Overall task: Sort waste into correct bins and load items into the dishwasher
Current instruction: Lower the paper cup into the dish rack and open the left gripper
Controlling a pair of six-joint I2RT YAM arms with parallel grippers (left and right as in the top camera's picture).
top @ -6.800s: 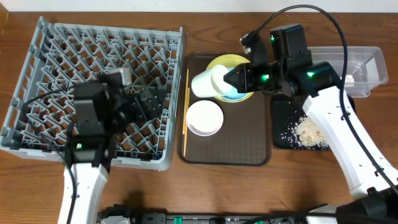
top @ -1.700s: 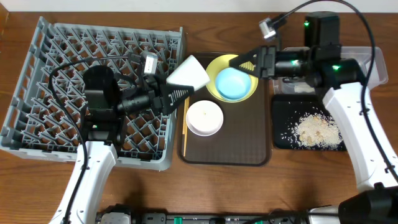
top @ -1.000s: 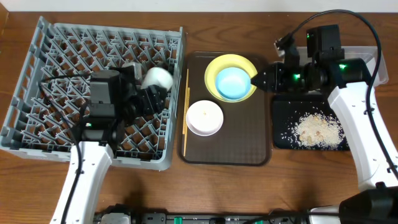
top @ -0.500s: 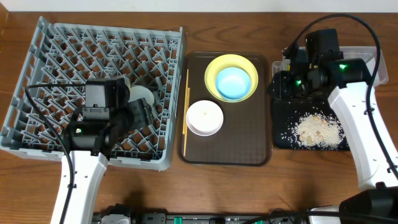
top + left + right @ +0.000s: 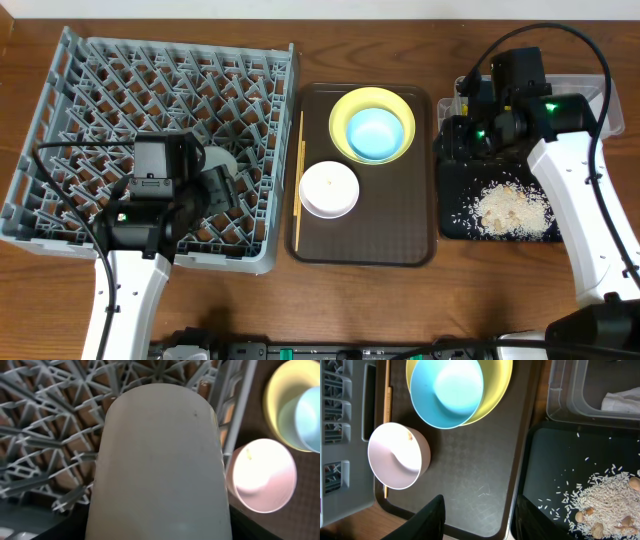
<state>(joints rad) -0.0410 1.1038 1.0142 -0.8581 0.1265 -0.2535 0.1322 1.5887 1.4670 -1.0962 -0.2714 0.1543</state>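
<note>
1. The left claw [image 5: 218, 178] is pinching the small white cup [image 5: 160, 460] across its round side wall. The cup fills the space straight ahead of the claw, low over the pegs of the grey dish rack [image 5: 150, 70] and close to the rack's right wall. I cannot tell whether it touches the pegs.
2. The cup looks hard, smooth and light, so it is probably slippery and could roll. The mid-wall hold suits it, and it should seat between pegs before the jaws let go.
3. Just past the rack wall, on the claw's right, the wooden chopsticks [image 5: 299, 170] lie along the edge of the brown tray [image 5: 370, 230]. They are thin and likely to roll, so a pinch at the middle is best.
4. Further right sits the white bowl [image 5: 329, 188]. Beyond it the light-blue bowl [image 5: 376, 133] is nested in the yellow bowl [image 5: 345, 112]. All three look rigid, and a rim pinch would suit them.
5. Farthest off, the right claw [image 5: 472, 517] has its jaws spread and empty. It hangs above the seam between the brown tray and the black tray [image 5: 455, 190], which holds the rice scraps [image 5: 510, 210]. The clear tub [image 5: 600, 95] beyond holds the paper napkin [image 5: 622, 400].
</note>
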